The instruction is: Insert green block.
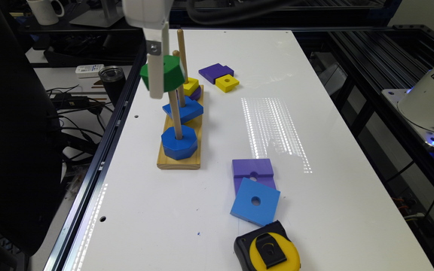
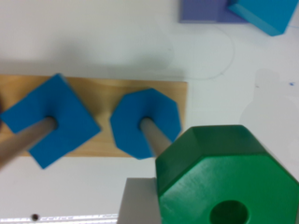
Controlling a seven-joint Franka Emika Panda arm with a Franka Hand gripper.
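We held the green block (image 1: 163, 74) clamped in the gripper (image 1: 156, 81), raised above the wooden base (image 1: 179, 160); its centre hole lay just off the peg (image 1: 175, 114) carrying the blue octagonal block (image 1: 179, 142).

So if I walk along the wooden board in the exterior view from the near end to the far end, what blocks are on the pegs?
Blue octagonal block → blue square block → yellow block sitting on a purple block.
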